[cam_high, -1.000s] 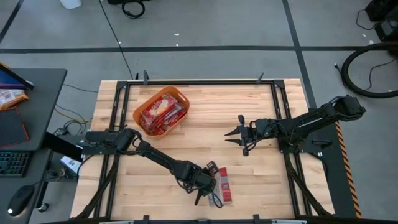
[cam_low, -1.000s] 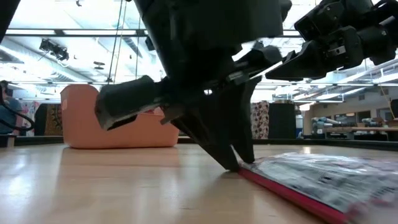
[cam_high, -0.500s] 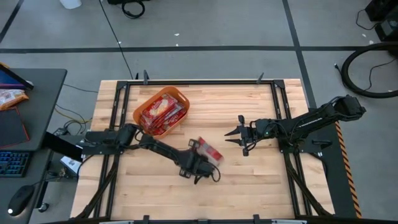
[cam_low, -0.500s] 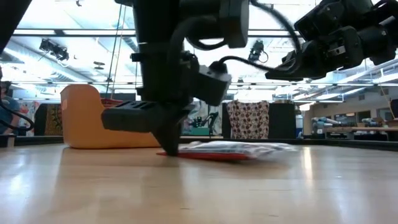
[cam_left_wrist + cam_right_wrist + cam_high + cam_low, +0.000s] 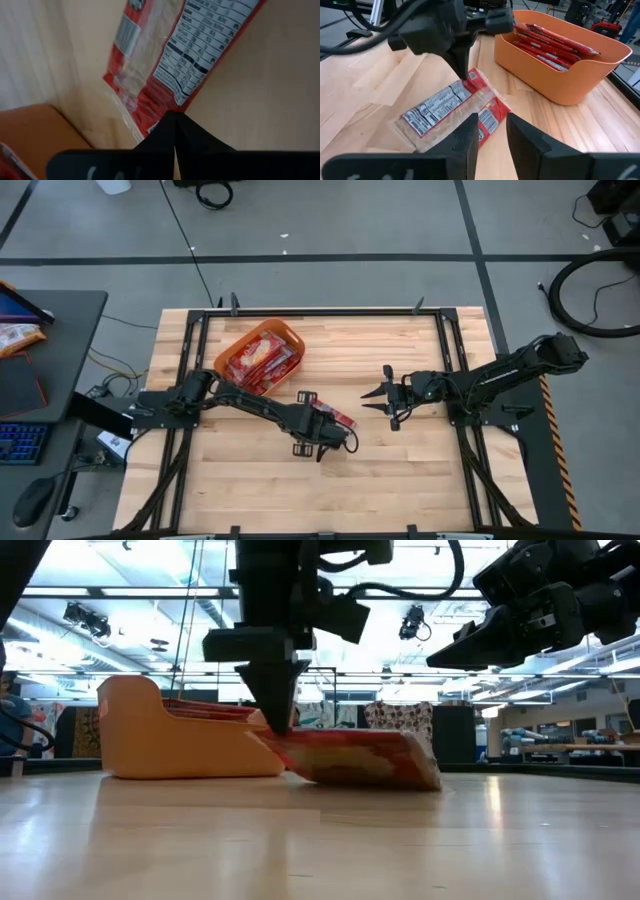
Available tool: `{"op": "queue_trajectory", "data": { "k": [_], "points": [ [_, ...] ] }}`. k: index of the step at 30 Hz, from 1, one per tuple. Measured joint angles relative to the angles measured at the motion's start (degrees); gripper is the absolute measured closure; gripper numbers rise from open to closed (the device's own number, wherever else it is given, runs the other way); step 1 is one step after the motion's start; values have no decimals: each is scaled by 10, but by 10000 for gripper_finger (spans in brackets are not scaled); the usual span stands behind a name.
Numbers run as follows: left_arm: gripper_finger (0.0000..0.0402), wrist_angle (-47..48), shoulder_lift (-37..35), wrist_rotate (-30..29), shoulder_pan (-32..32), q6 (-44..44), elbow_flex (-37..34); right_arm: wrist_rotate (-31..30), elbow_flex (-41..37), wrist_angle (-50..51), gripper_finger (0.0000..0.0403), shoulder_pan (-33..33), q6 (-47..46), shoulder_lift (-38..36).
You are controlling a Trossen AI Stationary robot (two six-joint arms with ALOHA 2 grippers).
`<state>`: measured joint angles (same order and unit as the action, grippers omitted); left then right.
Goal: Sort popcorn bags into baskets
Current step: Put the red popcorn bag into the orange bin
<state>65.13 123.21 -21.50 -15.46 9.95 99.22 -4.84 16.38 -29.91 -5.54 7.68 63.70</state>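
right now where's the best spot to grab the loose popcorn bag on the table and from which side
Probably from above, at a short sealed end. The popcorn bag lies nearly flat on the wood, one end tilted up where the left gripper is shut on it, the end nearer the orange basket. That thin end fits closed fingers; the broad faces don't. The right gripper hovers open, apart from it.

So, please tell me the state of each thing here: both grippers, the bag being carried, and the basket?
Left gripper: shut on the popcorn bag, between basket and table middle.
Popcorn bag: pinched at one end, tilted, far end low by the table.
Orange basket: upright, holding several red bags, not full.
Right gripper: open, hanging above the table, holding nothing.
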Motion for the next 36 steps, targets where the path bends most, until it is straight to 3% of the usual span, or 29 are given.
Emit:
{"op": "queue_trajectory", "data": {
  "k": [9, 12, 16, 19, 27, 36],
  "points": [
    [401, 21, -6, -10, 10, -1, 0, 21, 0, -14, 298, -2, -6, 8],
    [401, 19, -6, -11, 18, 0, 1, 44, 1, -51, 298, -19, -4, 36],
    [401, 22, -6, -7, 27, 6, 1, 30, 14, -76, 298, -58, 2, 87],
    [401, 21, -6, 10, 34, 6, 1, -15, 26, -75, 295, -99, -2, 130],
    [401, 17, -6, 19, 41, 4, 1, -215, 68, -75, 253, -195, 10, 251],
    [401, 17, -7, 36, 41, 14, 2, -308, 139, -78, 170, -226, 59, 348]
  ]
}}
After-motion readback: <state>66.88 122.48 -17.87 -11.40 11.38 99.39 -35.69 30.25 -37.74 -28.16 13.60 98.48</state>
